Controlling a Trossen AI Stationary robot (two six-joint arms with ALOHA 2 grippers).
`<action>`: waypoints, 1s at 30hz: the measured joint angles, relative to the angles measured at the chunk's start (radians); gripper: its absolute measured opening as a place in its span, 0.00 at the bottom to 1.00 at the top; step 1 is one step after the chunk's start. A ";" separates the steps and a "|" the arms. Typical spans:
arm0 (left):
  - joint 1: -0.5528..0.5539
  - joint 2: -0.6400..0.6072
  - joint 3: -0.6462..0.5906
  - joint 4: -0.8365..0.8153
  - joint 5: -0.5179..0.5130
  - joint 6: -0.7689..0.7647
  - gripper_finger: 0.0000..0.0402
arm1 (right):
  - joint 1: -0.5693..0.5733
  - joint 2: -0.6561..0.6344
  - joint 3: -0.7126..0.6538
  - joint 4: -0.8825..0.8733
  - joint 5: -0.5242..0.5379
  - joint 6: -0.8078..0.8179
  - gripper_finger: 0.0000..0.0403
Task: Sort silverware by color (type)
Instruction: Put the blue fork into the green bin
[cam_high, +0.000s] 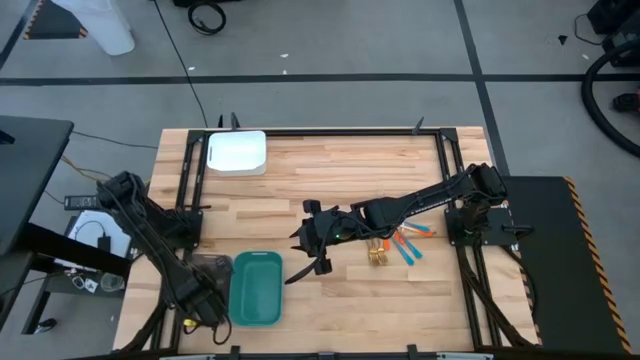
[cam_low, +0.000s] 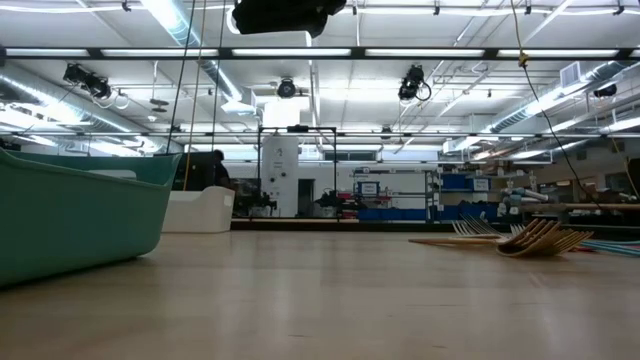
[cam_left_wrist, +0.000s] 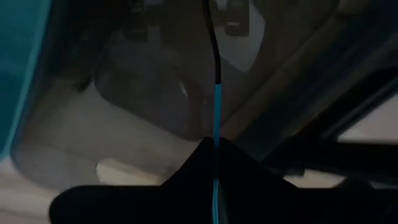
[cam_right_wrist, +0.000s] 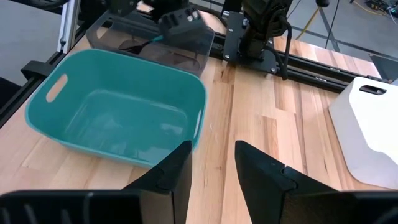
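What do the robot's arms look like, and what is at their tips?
Both arms are dark, nearly black, built from slim jointed segments. The left arm and right arm each stand on a black base bolted to black frame rails. Each ends in an end effector; the right end effector has two flat, angular black fingers. Thin dark cables run along the arms.

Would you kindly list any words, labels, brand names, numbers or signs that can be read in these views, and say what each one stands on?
No text can be read in any view.
The teal tray, the white tray and the smoky grey tray show no label or marking.
The silverware shows no visible marking.
Panels on the far wall of the room in the low view may be signs: too small to read.
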 joint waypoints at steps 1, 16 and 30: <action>0.000 -0.006 0.004 -0.010 -0.006 0.003 0.04 | 0.000 0.000 0.000 0.000 0.000 0.000 0.33; 0.028 -0.074 0.080 -0.086 -0.176 0.063 0.04 | -0.003 0.000 0.000 0.000 0.051 -0.027 0.33; 0.152 -0.074 0.133 0.024 -0.227 0.278 0.04 | 0.019 -0.072 0.000 -0.096 0.097 0.009 0.33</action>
